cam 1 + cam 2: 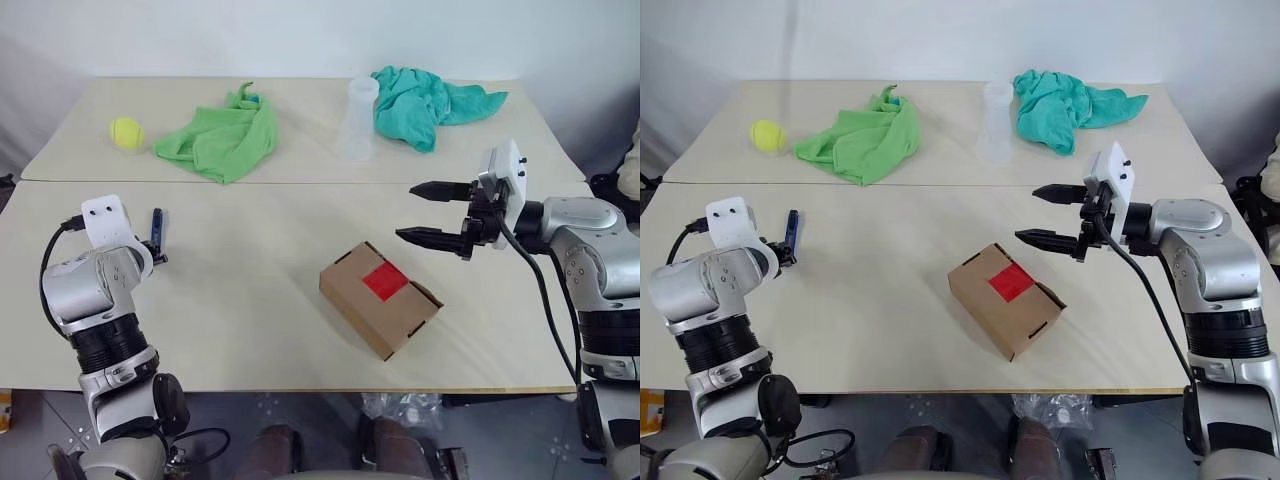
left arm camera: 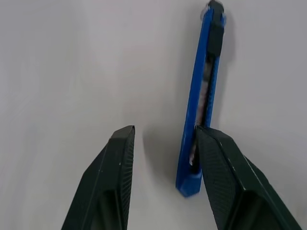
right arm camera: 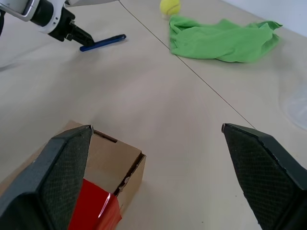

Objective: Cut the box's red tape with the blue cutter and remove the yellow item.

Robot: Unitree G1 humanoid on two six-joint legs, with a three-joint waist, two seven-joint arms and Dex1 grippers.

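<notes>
Brown cardboard box (image 1: pixel 380 298) sat near the middle of the front table in the left eye view, red tape (image 1: pixel 385 281) intact across its top seam, so the yellow item, if inside, was hidden. Left gripper (image 1: pixel 157 240) was down at the table's left side by the blue cutter (image 1: pixel 157 226) — well apart from the box. Right gripper (image 1: pixel 426 213) hovered just beyond the box's far right corner, jaws spread wide and empty, probably waiting to steady the carton. Right eye view gave the same layout, plus distractors on the far table: tennis ball (image 1: pixel 766 134), green cloth (image 1: pixel 864 138), clear cup (image 1: pixel 996 122), teal cloth (image 1: pixel 1065 104). Left wrist view: the cutter lay flat on the table, its near end against the inner face of one finger (image 2: pixel 225 177), the other finger (image 2: pixel 115 167) clear of it — jaws half open, no squeeze on it yet, looked like lining up for the pick. Right wrist view: wide-open fingers framed the box corner and tape below; the left gripper's tip touched the cutter in the distance.
</notes>
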